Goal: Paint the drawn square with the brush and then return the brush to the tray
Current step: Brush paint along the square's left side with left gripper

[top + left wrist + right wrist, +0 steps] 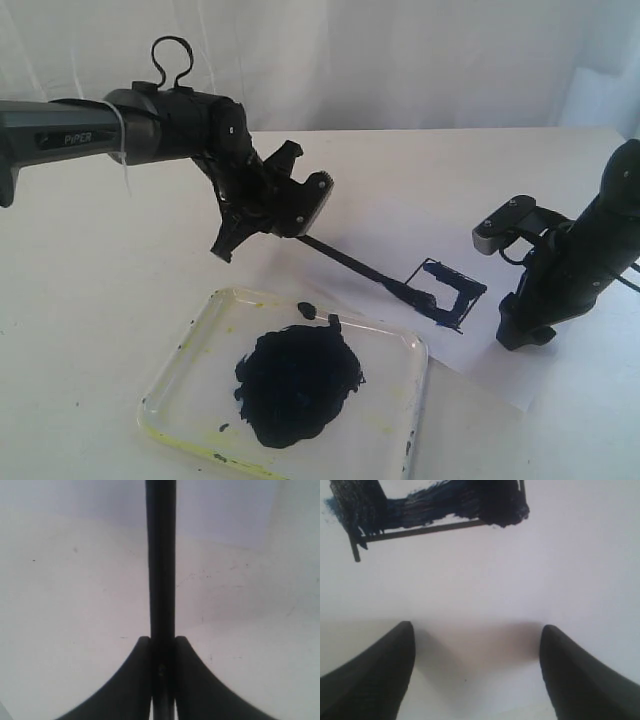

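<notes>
left gripper (162, 641): we see its fingers clamped on the brush (161, 555)
brush tip: beyond those fingers, touching the half-painted drawn square (450, 293)
right gripper (477, 635): fingers spread, empty, square just ahead
tray (180, 385): near left fingers, apart

- The brush (350, 262) slants from the left tool (162, 643) down to the drawn square (450, 292). It bars the gap between the tray (178, 352) and the far part of the paper (400, 215).
- The tray's wet paint blob (298, 380) fills its middle, and only bare strips along the rim stay passable.
- The right tool (476, 629) stands just beside the square, blocking that side. Its jaws are wide apart over bare paper.
- The left arm (90, 130) spans the air above the table's (80, 300) left part, and the surface beneath is free.
- There is open table behind the paper.
</notes>
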Robot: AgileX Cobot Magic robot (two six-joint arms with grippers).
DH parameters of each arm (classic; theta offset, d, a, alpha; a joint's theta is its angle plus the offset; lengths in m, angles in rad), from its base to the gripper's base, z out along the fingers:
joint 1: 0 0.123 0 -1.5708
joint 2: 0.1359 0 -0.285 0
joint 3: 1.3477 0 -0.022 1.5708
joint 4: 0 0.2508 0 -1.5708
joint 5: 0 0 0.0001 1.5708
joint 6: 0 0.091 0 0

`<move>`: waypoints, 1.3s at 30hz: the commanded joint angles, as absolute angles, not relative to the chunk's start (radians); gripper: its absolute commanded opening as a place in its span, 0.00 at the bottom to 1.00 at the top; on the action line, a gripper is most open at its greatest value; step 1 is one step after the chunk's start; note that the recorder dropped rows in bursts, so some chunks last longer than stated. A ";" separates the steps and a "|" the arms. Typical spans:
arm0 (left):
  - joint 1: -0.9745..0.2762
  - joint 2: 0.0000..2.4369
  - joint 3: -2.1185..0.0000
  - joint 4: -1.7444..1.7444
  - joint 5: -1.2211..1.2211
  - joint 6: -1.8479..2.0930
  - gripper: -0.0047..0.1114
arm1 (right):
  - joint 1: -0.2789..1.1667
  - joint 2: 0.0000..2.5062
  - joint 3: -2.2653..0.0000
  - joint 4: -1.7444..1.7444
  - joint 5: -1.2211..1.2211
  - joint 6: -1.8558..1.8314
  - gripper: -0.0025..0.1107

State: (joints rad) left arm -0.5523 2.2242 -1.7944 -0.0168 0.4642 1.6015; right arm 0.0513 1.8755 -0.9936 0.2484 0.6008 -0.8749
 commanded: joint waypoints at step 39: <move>-0.561 2.186 -1.793 0.000 0.417 1.518 0.04 | 0.049 1.896 -0.987 0.232 0.575 -0.877 0.60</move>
State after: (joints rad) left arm -0.5564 2.2087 -1.7944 0.0205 0.4144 1.5409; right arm 0.0513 1.8759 -0.9936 0.2521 0.5930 -0.8749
